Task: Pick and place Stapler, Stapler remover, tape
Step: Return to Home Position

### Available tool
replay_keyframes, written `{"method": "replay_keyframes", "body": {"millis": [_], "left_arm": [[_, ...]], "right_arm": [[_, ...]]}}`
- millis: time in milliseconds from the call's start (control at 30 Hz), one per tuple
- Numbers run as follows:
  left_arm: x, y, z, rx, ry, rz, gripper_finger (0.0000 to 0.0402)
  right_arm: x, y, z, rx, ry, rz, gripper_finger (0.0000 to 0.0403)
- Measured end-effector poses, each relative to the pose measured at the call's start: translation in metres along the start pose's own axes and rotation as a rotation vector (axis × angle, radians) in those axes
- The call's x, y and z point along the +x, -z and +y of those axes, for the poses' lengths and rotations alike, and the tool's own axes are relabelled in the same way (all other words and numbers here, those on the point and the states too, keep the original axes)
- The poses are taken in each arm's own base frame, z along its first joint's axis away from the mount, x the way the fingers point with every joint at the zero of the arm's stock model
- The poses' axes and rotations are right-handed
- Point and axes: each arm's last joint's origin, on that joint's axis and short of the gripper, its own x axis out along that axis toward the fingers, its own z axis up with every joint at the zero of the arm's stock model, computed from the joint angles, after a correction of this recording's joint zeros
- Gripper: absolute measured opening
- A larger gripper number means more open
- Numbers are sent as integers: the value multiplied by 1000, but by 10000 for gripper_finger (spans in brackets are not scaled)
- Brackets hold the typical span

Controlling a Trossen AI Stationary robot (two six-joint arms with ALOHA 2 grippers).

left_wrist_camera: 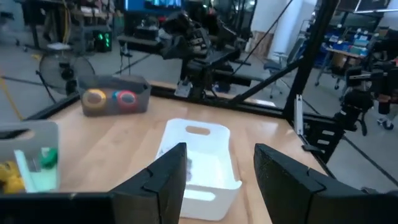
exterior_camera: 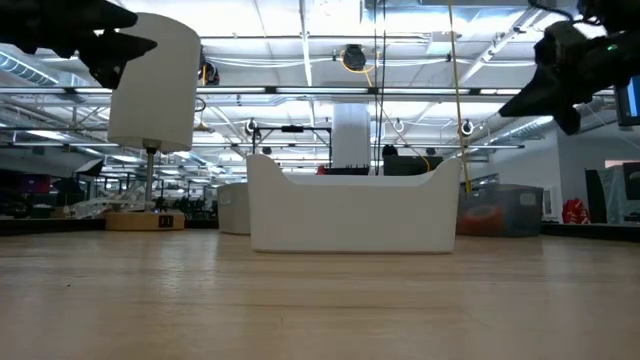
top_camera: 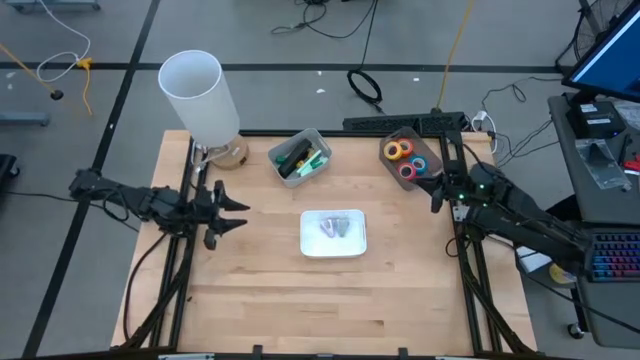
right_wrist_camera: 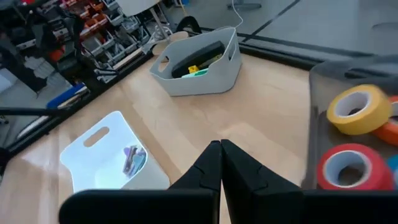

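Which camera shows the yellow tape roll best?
The right wrist view: the yellow tape roll is close up, its centre hole plain, beside the red roll. The high view shows it as a tiny ring in the dark bin. The left wrist view shows that bin far off; in the low view I cannot pick it out.

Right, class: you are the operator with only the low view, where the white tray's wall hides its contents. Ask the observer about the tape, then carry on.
Observer: The tape rolls lie in the dark bin on the right arm's side.
Operator: What is inside the white tray?
Observer: A small purplish-grey item; I cannot tell what.
Operator: Do the grippers hold anything?
Observer: No. The right gripper is shut beside that bin; the left gripper is open, well left of the tray.
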Motion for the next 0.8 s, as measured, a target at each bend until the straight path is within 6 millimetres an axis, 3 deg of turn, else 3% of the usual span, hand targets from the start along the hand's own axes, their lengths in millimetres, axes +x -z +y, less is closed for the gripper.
{"method": "replay_keyframes", "body": {"millis": [200,500,800], "left_arm": [[-8,6,8,-3,-67,44,186],[-12,0,16,39,-122,-12,186],[-10,-5,19,91,-104,-56,186]], "right_arm": [[-18,1,-1,-24,73,-13,0],[-25,2,0,2,12,-142,0],[4,20,-11,31,-47,-200,0]]}}
